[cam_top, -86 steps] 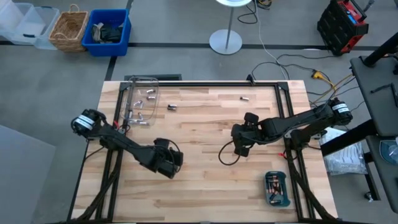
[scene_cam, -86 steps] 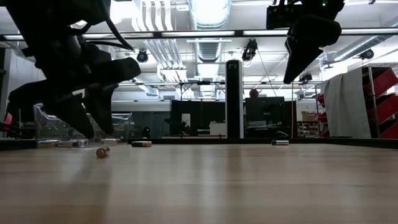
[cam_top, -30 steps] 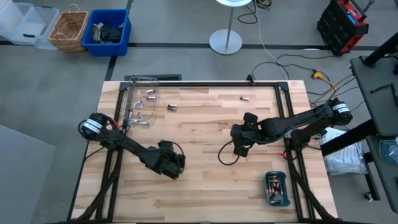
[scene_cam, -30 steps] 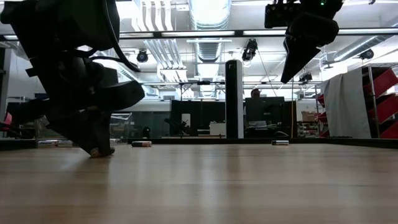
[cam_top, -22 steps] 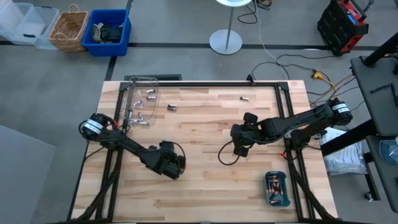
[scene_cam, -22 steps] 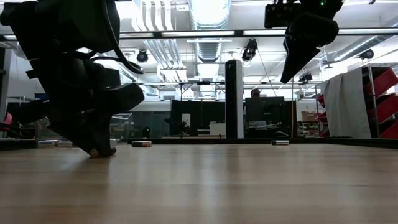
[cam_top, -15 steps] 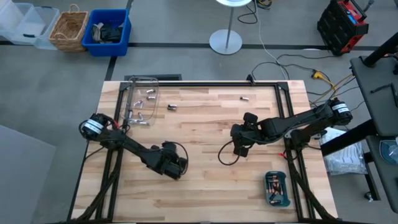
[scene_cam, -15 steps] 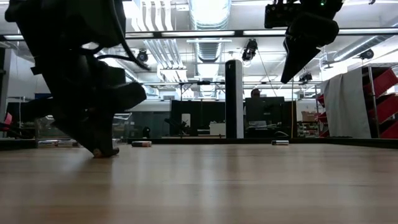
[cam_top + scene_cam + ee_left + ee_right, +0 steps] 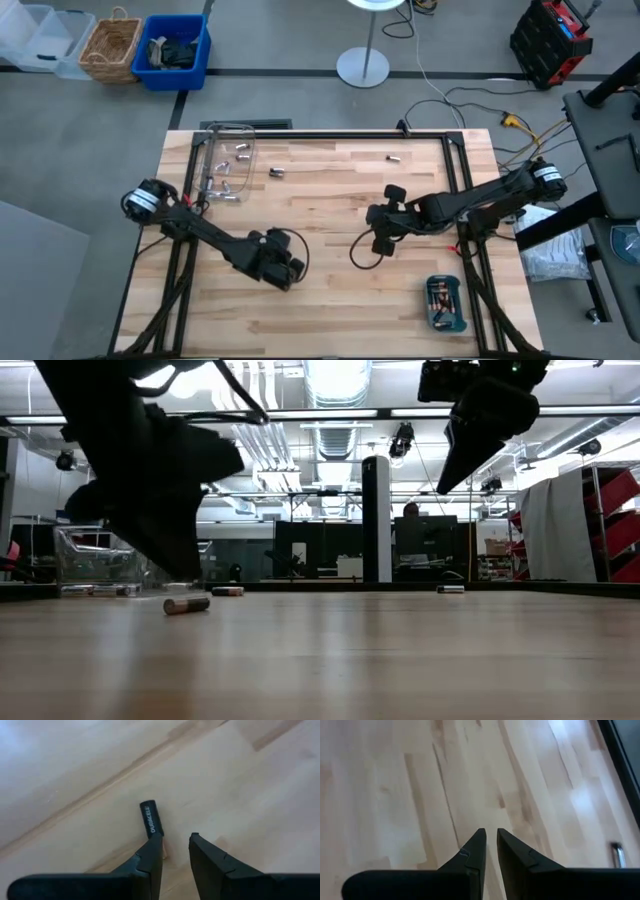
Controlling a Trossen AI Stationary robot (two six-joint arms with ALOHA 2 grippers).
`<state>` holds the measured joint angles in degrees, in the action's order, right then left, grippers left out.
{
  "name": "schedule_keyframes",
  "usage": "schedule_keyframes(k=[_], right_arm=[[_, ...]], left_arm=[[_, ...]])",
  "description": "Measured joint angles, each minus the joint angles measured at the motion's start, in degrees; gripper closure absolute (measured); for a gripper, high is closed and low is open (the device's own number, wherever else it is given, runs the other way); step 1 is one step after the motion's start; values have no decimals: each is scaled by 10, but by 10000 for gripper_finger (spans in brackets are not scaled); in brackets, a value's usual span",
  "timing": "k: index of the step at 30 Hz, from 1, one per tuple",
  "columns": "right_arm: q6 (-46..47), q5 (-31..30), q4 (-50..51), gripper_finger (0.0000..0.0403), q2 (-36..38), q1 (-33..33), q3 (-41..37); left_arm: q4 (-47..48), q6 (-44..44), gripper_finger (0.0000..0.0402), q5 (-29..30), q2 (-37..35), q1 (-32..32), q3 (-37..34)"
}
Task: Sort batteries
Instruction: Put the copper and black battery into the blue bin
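My left hand (image 9: 292,268) sits low over the near-left part of the worktop (image 9: 330,300) in the high view, its body hiding whatever lies under it, while the right hand (image 9: 378,243) waits right of centre; the clear box (image 9: 226,165) with a few cells stands at the far-left corner, loose batteries (image 9: 276,173) lie toward the far edge, and the teal tray (image 9: 445,303) with sorted cells is at the near right. From the low view, a dark battery (image 9: 187,604) lies flat on the wood just below the left hand's tips, apparently not gripped, and the right hand hangs well above the surface. Through the left wrist camera, the fingers (image 9: 150,860) stand slightly parted with nothing between them; the cell (image 9: 151,820) lies just ahead, partly hidden by the tip of one finger. Closing from here would likely shut on air above it, since it sits off the gap. Through the right wrist camera, the fingers (image 9: 474,851) are nearly together and empty, above bare wood.
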<state>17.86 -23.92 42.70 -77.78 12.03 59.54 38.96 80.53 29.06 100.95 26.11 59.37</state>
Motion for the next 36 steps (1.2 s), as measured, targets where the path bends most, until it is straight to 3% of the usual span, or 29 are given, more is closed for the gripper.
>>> schedule_keyframes(k=[7,16,21,31,36], right_arm=[[-8,3,-29,364,0,1,-22],[-8,4,-32,364,0,1,-23],[-8,4,-32,364,0,1,-23],[-8,5,-32,364,0,1,-23],[-8,5,-32,364,0,1,-23]], left_arm=[[-4,17,320,2,-3,0,0],[-1,9,247,32,19,0,-2],[-10,-19,234,33,43,2,-2],[-45,-81,261,41,82,6,-1],[-54,-87,328,34,83,9,-4]])
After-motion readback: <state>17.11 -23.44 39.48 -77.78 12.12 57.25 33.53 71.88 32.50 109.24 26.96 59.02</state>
